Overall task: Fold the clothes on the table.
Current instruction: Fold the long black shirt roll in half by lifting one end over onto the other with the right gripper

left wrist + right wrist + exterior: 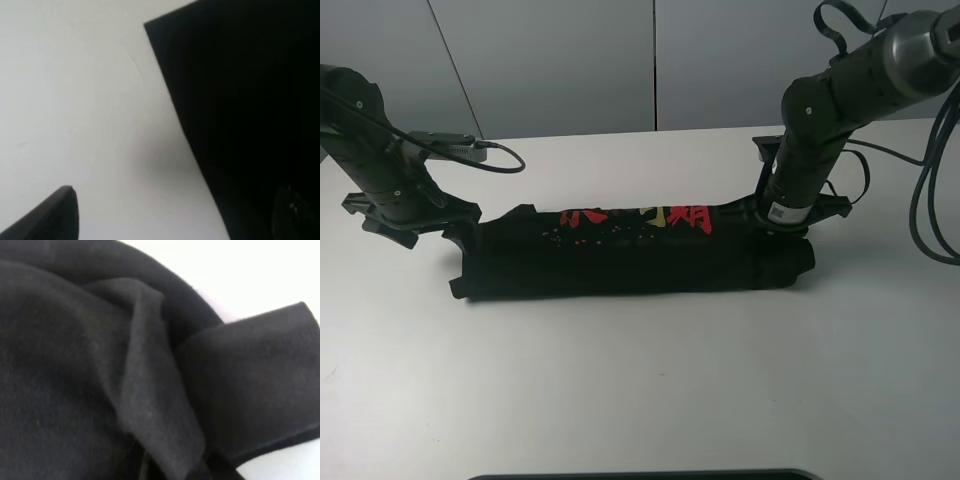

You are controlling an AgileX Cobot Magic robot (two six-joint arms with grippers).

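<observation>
The black T-shirt [630,262] lies on the white table [640,380] folded into a long narrow band, with red and yellow characters [650,217] showing along its far edge. My left gripper [458,238] is low at the band's left end. In the left wrist view one fingertip [50,217] sits over bare table [75,100], far from the cloth edge [240,100], so the jaws look open. My right gripper [782,228] is down on the band's right end, its jaws hidden. The right wrist view shows bunched black fabric [75,365] and a sleeve hem [260,370].
Cables hang at the right [932,200], and one [490,150] runs from the left arm. A dark object [640,475] lies along the table's front edge. Grey wall panels stand behind the table.
</observation>
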